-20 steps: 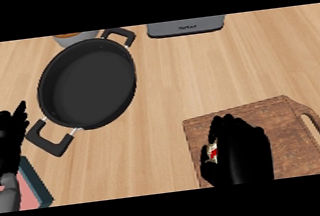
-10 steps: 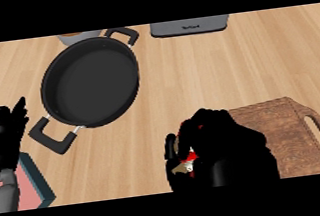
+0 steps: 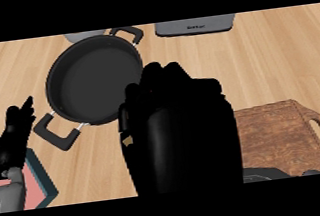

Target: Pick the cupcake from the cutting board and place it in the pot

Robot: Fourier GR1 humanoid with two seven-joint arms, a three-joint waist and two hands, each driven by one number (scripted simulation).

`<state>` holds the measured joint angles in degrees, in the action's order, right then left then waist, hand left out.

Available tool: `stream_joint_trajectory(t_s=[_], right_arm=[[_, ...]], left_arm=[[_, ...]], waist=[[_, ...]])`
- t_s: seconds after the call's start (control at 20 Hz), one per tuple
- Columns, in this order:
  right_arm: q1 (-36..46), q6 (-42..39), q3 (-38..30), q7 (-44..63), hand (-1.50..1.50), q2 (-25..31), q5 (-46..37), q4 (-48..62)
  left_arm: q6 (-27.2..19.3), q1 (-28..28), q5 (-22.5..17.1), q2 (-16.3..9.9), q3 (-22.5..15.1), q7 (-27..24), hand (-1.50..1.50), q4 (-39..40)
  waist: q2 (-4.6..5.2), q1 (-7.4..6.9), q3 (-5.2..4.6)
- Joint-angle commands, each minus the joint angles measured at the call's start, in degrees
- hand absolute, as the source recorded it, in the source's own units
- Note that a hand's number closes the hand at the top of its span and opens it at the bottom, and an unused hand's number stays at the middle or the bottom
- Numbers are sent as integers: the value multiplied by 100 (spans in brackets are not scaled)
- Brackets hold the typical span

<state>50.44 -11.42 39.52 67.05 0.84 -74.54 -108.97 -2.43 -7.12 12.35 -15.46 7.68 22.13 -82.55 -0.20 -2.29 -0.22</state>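
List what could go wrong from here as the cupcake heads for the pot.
1. The right hand hides the cupcake almost wholly, so how it sits in the fingers cannot be checked; it might slip unseen.
2. The hand overlaps only the near rim of the pot; a release here could land the cupcake on the rim or the counter.
3. The pot's lower handle lies near the resting left hand; a bump could shift the pot.
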Motion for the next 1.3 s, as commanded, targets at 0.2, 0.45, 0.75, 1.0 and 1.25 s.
stream_joint_trajectory(t_s=[0.2, 0.45, 0.75, 1.0, 1.25], right_arm=[[1353, 339, -824, 1093, 150, -80, 1371, 1735], [2183, 596, -1208, 908, 150, -80, 2225, 2908], [2154, 1673, -996, 462, 150, -80, 2808, 4391], [2045, 2305, -1215, 358, -150, -81, 3561, 4870], [2292, 3187, -967, 39, -150, -81, 4166, 5257]], left_arm=[[176, -278, -31, -121, -1, 60, 0, 113], [73, -391, 17, 50, -96, 31, 0, 151], [164, -430, -7, -59, -62, 5, 0, 72], [158, -568, 34, -40, -75, -81, 0, 344], [115, -583, 69, 104, -187, 7, 0, 280]], waist=[[53, -152, -3], [67, -233, -3], [135, -415, -3], [171, -398, -1], [154, -496, 1]])
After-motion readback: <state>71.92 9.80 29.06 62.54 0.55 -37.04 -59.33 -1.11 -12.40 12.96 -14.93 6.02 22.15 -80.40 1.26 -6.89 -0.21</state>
